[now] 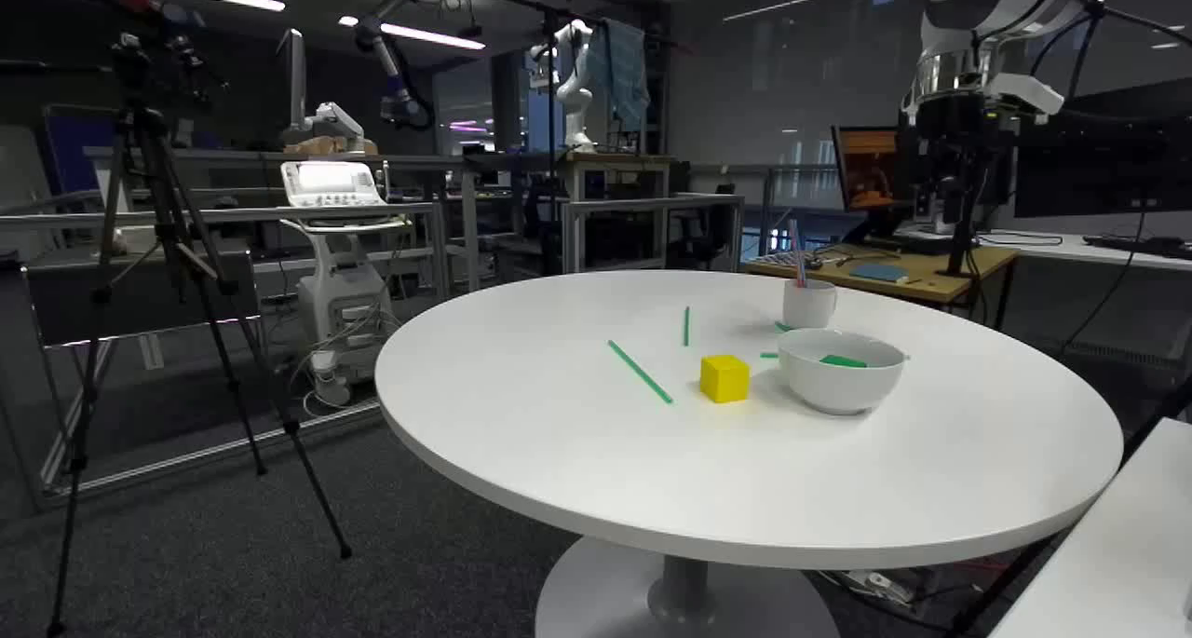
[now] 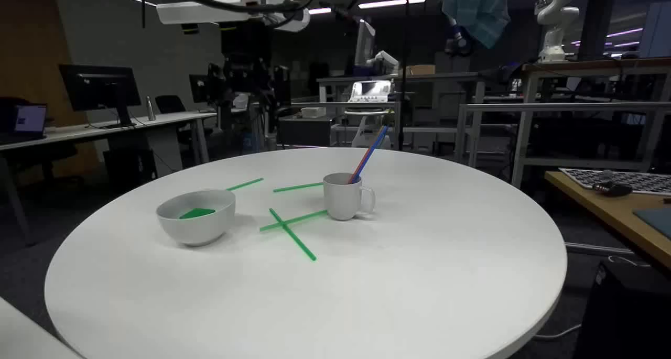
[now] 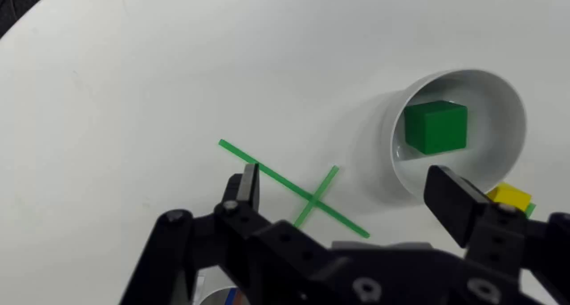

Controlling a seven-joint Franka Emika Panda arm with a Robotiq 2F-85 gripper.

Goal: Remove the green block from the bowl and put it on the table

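The green block (image 1: 843, 362) sits inside the white bowl (image 1: 829, 388); only its top shows over the rim in both exterior views (image 2: 196, 213). The bowl (image 2: 195, 229) stands upright on the round white table (image 1: 596, 461). In the wrist view the whole block (image 3: 445, 128) shows, resting against the left inner wall of the bowl (image 3: 501, 136). My gripper (image 3: 343, 176) is open and empty, its fingers wide apart. It hangs well above the table in both exterior views (image 2: 249, 99). In the wrist view the right finger overlaps the bowl's near rim; the block is ahead of it.
A yellow block (image 1: 724, 379) stands beside the bowl, partly hidden in the wrist view (image 3: 510, 196). A white mug (image 2: 342, 200) holds red and blue sticks (image 2: 369, 154). Several thin green sticks (image 2: 299, 239) lie on the table, two crossed between bowl and mug.
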